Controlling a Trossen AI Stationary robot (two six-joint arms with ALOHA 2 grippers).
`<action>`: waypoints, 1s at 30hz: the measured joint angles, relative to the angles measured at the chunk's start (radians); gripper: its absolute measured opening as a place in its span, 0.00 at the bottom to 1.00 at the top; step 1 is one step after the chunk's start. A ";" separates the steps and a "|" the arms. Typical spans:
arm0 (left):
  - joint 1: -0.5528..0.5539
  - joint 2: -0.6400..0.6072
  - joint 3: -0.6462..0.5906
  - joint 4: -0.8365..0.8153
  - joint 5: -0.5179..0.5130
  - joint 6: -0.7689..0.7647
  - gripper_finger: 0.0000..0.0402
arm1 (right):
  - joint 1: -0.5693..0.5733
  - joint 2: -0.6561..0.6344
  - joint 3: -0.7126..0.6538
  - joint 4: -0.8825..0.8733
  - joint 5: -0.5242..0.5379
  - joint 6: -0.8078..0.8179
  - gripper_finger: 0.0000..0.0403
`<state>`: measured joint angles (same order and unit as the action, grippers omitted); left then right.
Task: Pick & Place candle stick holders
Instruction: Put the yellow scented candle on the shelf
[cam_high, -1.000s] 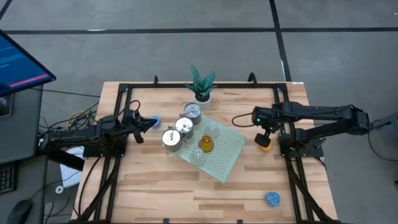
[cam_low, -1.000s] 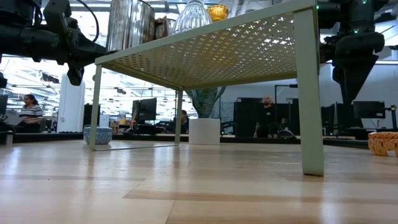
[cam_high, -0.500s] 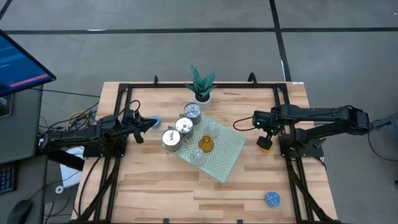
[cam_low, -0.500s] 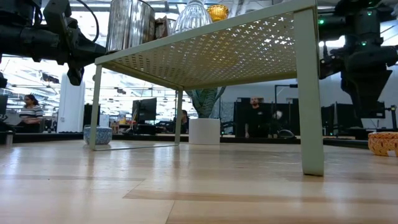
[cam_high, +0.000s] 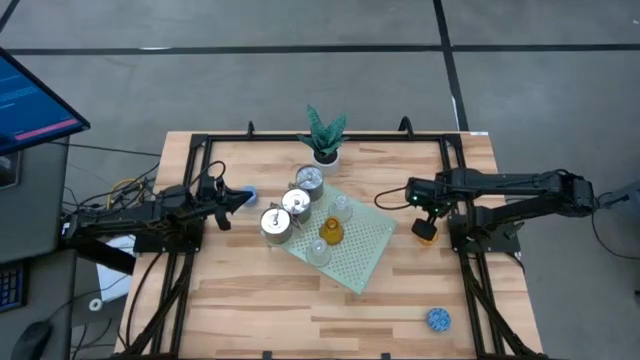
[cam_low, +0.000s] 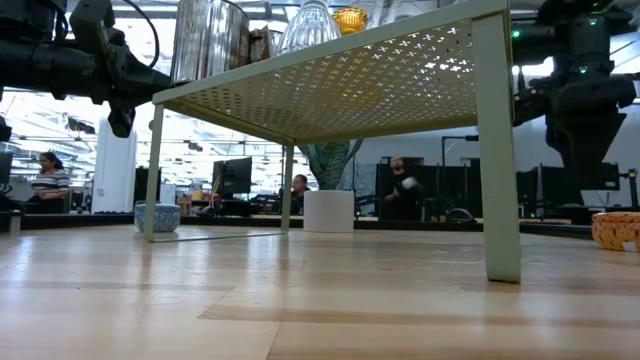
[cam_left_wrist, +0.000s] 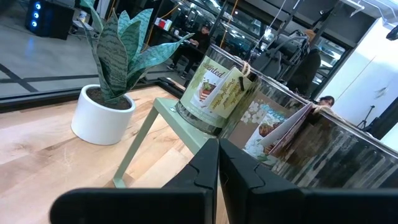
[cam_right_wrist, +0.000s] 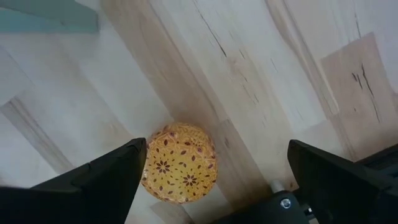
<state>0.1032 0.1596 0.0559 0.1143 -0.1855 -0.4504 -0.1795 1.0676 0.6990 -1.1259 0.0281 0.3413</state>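
The right gripper hangs over the right side of the bench with its fingers spread wide and empty, and the orange holder stands on the wood below it, close to one finger and well apart from the other in the right wrist view. That offset is the main risk: if the gripper drops as it stands, the near finger may land on the rim or push the holder sideways rather than straddle it, and a small round cup like this probably slides or tips easily on smooth wood. The holder also sits close to the bench's right edge and the arm's frame, so a shove that way could send it off. Carrying it to the pale green mat brings a second hazard, since the silver holders, the clear glass ones and the amber holder crowd the raised mat and a low approach could knock glass over. The left gripper waits pressed together at the left of the bench, near a blue holder; another blue holder lies alone near the front right.
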 joint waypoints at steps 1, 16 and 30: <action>0.000 0.000 0.000 0.000 0.000 0.000 0.03 | 0.000 0.000 -0.003 0.001 0.001 0.002 0.94; 0.000 0.000 0.000 0.000 0.000 0.000 0.03 | 0.000 0.000 -0.018 0.018 0.025 0.095 0.94; 0.000 0.000 0.000 0.000 0.000 0.000 0.03 | 0.000 0.000 -0.018 0.084 0.049 0.097 0.94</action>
<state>0.1036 0.1600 0.0559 0.1142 -0.1853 -0.4503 -0.1791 1.0676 0.6807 -1.0416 0.0774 0.4388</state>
